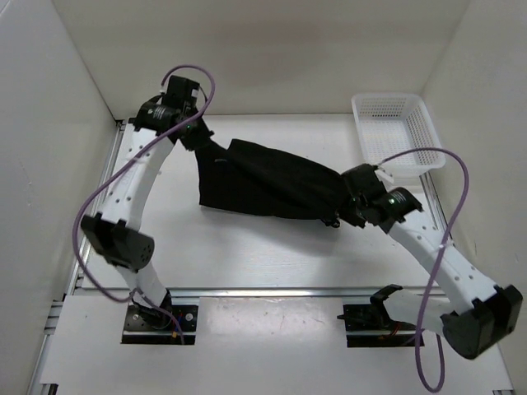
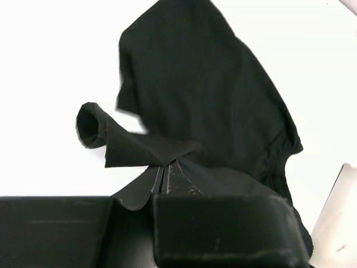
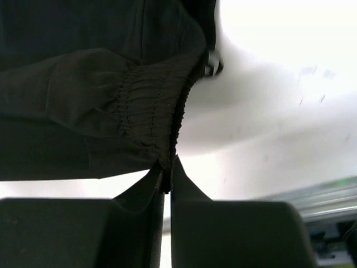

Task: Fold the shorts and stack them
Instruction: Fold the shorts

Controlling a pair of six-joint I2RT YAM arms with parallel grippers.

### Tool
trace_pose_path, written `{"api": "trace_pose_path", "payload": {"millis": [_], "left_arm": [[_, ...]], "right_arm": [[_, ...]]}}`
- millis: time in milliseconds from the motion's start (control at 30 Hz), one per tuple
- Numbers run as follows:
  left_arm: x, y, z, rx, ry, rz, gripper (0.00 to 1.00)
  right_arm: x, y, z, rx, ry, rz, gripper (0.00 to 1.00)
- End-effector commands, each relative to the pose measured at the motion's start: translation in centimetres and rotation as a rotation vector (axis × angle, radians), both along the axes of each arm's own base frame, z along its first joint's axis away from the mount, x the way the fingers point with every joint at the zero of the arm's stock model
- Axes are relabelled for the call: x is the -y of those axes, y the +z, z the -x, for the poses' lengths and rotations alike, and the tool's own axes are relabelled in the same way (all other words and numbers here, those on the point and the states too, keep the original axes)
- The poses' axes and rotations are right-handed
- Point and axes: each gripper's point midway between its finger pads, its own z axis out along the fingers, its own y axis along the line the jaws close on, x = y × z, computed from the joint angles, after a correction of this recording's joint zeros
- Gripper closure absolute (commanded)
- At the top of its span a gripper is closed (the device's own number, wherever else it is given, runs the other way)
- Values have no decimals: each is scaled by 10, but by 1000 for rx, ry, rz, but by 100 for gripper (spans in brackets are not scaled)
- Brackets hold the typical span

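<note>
The black shorts (image 1: 263, 183) hang stretched between my two grippers above the white table. My left gripper (image 1: 196, 138) is shut on a fabric edge at the far left end; in the left wrist view (image 2: 164, 170) the cloth (image 2: 206, 95) spreads away from the jaws, with a curled hem (image 2: 92, 125) at the left. My right gripper (image 1: 350, 207) is shut on the elastic waistband at the right end; in the right wrist view (image 3: 169, 173) the gathered band (image 3: 150, 106) runs straight into the closed jaws.
A white perforated basket (image 1: 395, 132) stands at the back right of the table, close behind my right arm. White walls enclose the table on the left, back and right. A metal rail (image 1: 263, 290) runs along the near edge.
</note>
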Motion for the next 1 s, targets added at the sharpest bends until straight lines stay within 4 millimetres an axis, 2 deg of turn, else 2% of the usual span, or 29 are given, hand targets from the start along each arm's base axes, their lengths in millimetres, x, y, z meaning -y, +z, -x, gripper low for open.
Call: {"api": "trace_pose_path", "payload": {"millis": [0, 33, 67, 100, 133, 167, 200, 233, 267, 300, 333, 367, 400, 433, 467, 500, 533, 567, 600, 633, 667, 700, 733, 767, 800, 833, 867, 933, 967], "left_arm": [[1, 0, -43, 40, -4, -56, 90], [6, -1, -53, 42, -10, -49, 90], [10, 16, -68, 99, -18, -40, 90], [18, 16, -78, 106, -45, -30, 90], [23, -8, -98, 72, -56, -49, 90], [29, -10, -107, 82, -74, -43, 90], [35, 8, -122, 155, -94, -29, 90], [43, -17, -139, 129, -111, -33, 90], [50, -15, -153, 168, -119, -13, 90], [56, -10, -165, 213, -135, 0, 90], [62, -15, -174, 227, -148, 17, 82], [70, -16, -191, 276, -158, 38, 62], [72, -17, -195, 287, -157, 40, 11], [78, -2, -197, 324, -179, 68, 0], [77, 5, -197, 344, -185, 65, 0], [77, 8, -195, 350, -185, 67, 0], [75, 13, -192, 358, -192, 59, 0], [67, 40, -182, 402, -179, 41, 0], [61, 41, -177, 398, -171, 14, 0], [54, 22, -171, 347, -184, -40, 0], [47, 33, -159, 357, -183, -61, 0], [37, 25, -155, 328, -179, -78, 0], [25, -16, -146, 223, -184, -112, 0], [27, -18, -131, 201, -218, -99, 2], [26, -34, -121, 153, -230, -98, 2], [25, -53, -112, 101, -240, -100, 4], [22, -93, -94, -5, -253, -110, 4], [23, -122, -76, -96, -252, -81, 0], [23, -148, -60, -172, -259, -71, 0]], "right_arm": [[30, 9, -29, 39, -39, 200, 100], [31, 11, -42, 27, -41, 220, 100], [31, 15, -54, 46, -51, 225, 100], [33, 14, -60, 38, -56, 236, 100], [37, 14, -75, 36, -90, 235, 100], [38, 14, -82, 35, -90, 231, 100], [40, 15, -92, 40, -97, 222, 100], [44, 7, -103, 13, -110, 212, 100], [46, 9, -113, 25, -103, 210, 100], [44, 0, -131, 23, -93, 202, 100], [52, -5, -144, 12, -103, 193, 98], [51, 2, -159, 25, -103, 171, 87], [48, -9, -171, 0, -78, 158, 78], [48, -8, -180, 11, -70, 152, 66], [45, -6, -185, 23, -55, 142, 40], [34, -2, -190, 53, -21, 128, 28], [27, -1, -190, 60, -4, 114, 21], [24, -12, -183, 33, 8, 121, 16], [21, -13, -179, 29, 18, 122, 16], [18, -20, -174, 12, 30, 127, 16], [19, -21, -169, 9, 21, 122, 16], [19, -28, -156, -11, 33, 127, 16], [20, -31, -150, -20, 34, 130, 16], [22, -29, -144, -13, 33, 128, 16], [26, -40, -132, -42, 35, 136, 16], [27, -42, -127, -47, 35, 137, 16], [27, -38, -121, -38, 40, 127, 16], [31, -44, -108, -59, 41, 132, 16], [33, -40, -103, -53, 41, 131, 16]]}}
